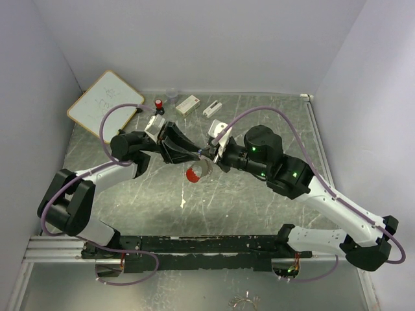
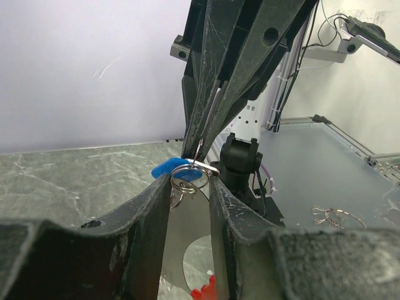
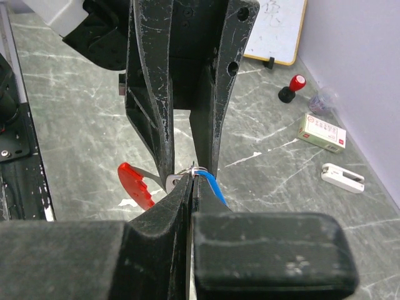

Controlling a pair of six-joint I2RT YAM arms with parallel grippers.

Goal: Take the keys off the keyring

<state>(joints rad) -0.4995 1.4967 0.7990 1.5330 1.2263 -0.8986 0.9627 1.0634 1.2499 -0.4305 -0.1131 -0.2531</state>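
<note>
Keyring (image 1: 194, 173): held in the air above the middle of the table (image 1: 259, 201), in the right gripper, its red part hanging lowest and its wire ring uppermost at the fingertips. Left gripper (image 2: 190, 181): fingers drawn to a narrow gap, with the ring spanning the gap at the tips, still part open around the ring and not yet gripping it. Silver key (image 3: 174, 181) and blue key (image 3: 213, 185): both threaded on the ring, one hanging either side of it; none lay loose on the table. Right gripper (image 3: 192, 178): fingers pressed together, pinching the ring wire from the opposite side. Step judged in hand: holding the ring in the right gripper while the left was about to close on it, with no key freed yet. Next move judged to call for one firm anchoring grip while the other hand worked a key round the coil to its open end.
</note>
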